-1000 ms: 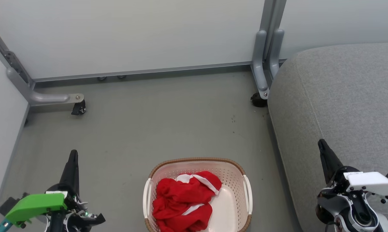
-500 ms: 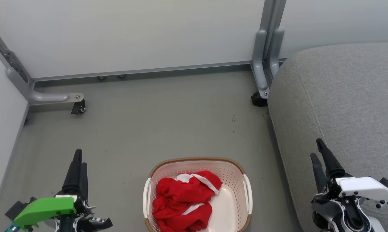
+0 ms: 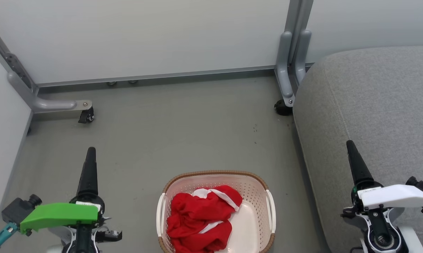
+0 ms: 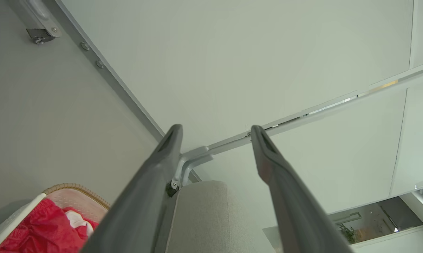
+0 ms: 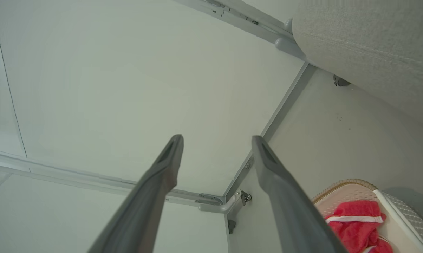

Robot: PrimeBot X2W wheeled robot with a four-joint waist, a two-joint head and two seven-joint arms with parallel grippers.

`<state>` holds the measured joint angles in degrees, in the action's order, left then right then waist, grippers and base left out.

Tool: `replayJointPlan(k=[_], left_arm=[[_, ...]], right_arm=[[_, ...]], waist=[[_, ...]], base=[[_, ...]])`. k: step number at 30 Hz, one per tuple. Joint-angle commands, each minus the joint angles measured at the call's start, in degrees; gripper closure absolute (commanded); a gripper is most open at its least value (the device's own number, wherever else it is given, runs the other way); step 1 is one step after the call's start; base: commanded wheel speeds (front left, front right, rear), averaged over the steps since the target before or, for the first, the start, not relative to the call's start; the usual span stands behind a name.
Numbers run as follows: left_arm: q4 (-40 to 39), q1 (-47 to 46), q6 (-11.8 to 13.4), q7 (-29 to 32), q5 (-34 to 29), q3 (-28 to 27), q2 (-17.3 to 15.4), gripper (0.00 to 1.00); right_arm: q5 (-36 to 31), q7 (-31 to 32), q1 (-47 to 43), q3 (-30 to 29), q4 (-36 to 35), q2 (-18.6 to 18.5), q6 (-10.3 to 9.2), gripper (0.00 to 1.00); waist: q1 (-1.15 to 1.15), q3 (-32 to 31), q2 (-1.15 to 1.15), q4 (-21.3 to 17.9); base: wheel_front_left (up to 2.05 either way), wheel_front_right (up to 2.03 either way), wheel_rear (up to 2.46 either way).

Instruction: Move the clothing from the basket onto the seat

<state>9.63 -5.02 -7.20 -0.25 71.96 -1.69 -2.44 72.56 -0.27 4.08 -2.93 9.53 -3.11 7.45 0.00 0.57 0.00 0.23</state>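
While the clothing (image 3: 199, 218) is lying bunched in the basket (image 3: 215, 174) on the floor (image 3: 180, 133), both grippers are hanging empty.
Left gripper (image 4: 215, 128) and right gripper (image 5: 216, 137) are holding their fingers wide apart. The tangled garments are likely risking a double lift, or dragging the light basket along before reaching the seat (image 3: 373, 105). No writing is showing legibly.

basket (image 3: 215, 173) front cut off, seat (image 3: 373, 98) cropped

Basket (image 3: 248, 191): smooth perf. plastic w/ woven-look rim. Clothing (image 3: 197, 219): soft matt cloth. Seat (image 3: 373, 102): rough woven fabric. Floor (image 3: 169, 133) past basket: matt, smooth.
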Motion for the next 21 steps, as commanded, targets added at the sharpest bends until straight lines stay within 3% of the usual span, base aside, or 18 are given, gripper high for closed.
replayJointPlan(k=[1, 9, 21], left_arm=[[-1.38, -1.61, -0.18, -0.75, -3.11, 0.42, -0.3, 0.0], [-2.25, -1.14, -0.2, -2.46, -12.7, 1.66, -0.31, 0.0], [-2.77, -0.27, -0.24, -4.75, -24.2, 3.06, -0.37, 0.0]], right_arm=[[-3.14, -0.71, 0.66, 0.34, -1.6, -0.7, 0.02, 0.0], [-14.99, -2.44, 0.13, 1.74, -3.3, -1.48, 0.03, 0.0], [-25.54, -4.74, -0.66, 3.3, -4.02, -1.27, 0.03, 0.0]], waist=[[0.0, 0.0, 0.0, 0.05], [0.0, 0.03, 0.0, 0.2], [0.0, -0.06, 0.0, 0.33]], base=[[0.0, 0.0, 0.0], [0.0, 0.0, 0.0], [0.0, 0.0, 0.0]])
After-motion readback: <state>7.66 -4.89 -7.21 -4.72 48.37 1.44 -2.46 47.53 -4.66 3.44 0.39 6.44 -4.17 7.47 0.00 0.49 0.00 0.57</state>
